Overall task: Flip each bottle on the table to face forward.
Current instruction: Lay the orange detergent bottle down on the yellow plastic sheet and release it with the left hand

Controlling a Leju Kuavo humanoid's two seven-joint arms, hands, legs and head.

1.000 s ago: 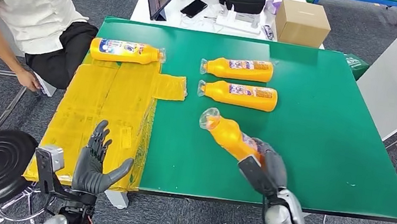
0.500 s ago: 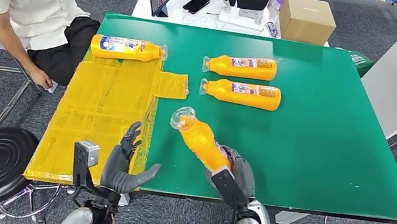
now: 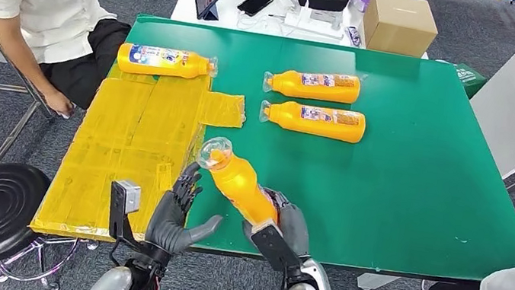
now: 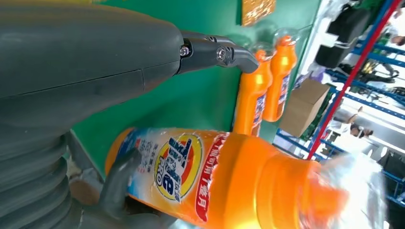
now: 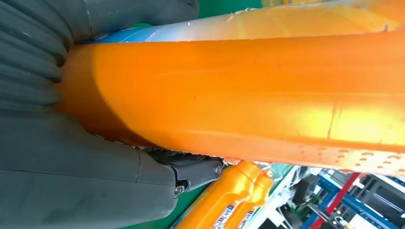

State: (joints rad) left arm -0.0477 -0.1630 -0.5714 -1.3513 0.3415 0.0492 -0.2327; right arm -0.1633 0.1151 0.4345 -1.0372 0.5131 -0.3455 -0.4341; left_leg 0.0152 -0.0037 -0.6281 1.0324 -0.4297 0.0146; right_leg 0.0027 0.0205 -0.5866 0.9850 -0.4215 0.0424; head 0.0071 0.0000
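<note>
1 orange bottle gripped in right hand, tilted above worktop — left hand released, fingers spread.

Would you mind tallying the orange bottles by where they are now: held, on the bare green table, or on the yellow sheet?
Held in the right hand: 1
On the green table: 2
On the yellow sheet: 1
Total: 4 bottles

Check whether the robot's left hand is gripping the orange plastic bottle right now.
No, in the head view the left hand is spread open beside the orange plastic bottle, which the right hand grips by its base.
</note>
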